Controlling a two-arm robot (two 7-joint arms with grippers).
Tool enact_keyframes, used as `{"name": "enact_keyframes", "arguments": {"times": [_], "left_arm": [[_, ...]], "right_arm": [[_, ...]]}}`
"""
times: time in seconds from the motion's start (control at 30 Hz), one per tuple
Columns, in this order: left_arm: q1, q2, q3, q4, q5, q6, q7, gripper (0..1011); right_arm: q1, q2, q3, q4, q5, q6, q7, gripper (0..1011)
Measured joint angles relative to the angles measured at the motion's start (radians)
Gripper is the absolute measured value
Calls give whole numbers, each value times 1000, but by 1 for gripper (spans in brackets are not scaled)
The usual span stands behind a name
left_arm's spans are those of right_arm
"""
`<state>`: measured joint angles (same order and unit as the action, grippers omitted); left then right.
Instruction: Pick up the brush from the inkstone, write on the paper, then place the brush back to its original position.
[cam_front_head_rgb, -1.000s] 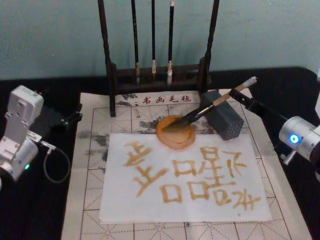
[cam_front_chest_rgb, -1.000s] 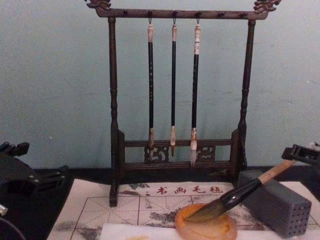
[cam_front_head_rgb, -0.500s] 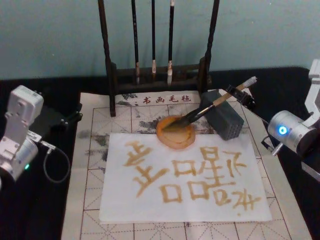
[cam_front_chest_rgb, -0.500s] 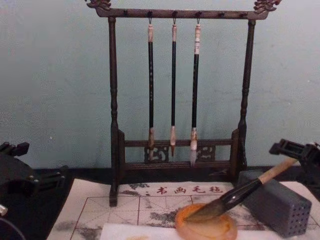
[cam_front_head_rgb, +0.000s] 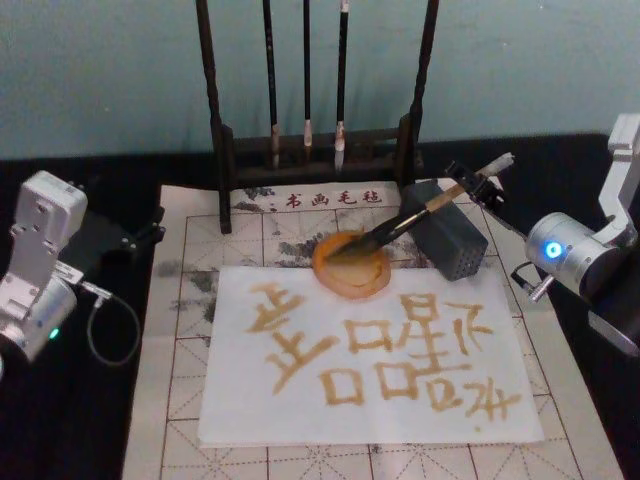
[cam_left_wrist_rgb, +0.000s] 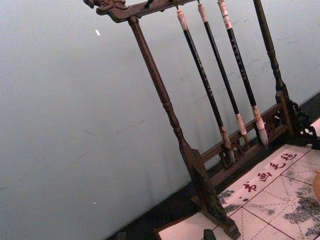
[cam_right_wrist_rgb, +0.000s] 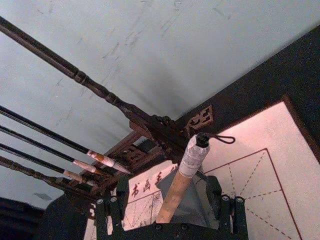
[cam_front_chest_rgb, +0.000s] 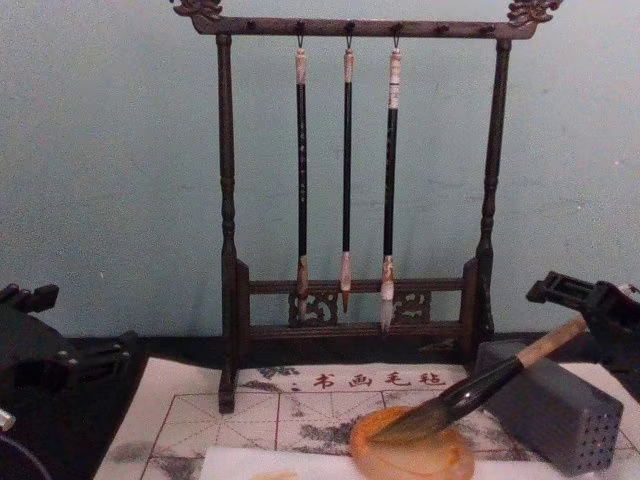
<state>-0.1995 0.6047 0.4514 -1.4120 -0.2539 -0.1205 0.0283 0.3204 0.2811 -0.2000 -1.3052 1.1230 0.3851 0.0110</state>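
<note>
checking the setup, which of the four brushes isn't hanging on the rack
The large brush with the thick tan wooden handle: its bristles rest in the round orange-amber dish, its handle inside the open right gripper. The three thin black brushes hang.

You've got brush (cam_front_head_rgb: 410, 218): tan handle, whitish cap, black ferrule, dark bristles; inkstone (cam_front_head_rgb: 345, 289) amber-orange, translucent; paper (cam_front_head_rgb: 240, 400) white with golden-brown characters; mat (cam_front_head_rgb: 175, 380) cream, reddish-brown grid lines, red lettering, grey ink smudges; block (cam_front_head_rgb: 455, 245) grey, dotted with holes.

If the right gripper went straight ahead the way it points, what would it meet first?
Probably the brush handle, lying inside the open right gripper; the grey block sits beyond.
</note>
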Motion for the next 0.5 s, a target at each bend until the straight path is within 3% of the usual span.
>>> {"name": "enact_keyframes", "arguments": {"times": [0.5], "left_arm": [[0,0,0,0,0,0,0,1001]], "right_arm": [[10,-9,-12,16,51,-23,-25,1000]]}}
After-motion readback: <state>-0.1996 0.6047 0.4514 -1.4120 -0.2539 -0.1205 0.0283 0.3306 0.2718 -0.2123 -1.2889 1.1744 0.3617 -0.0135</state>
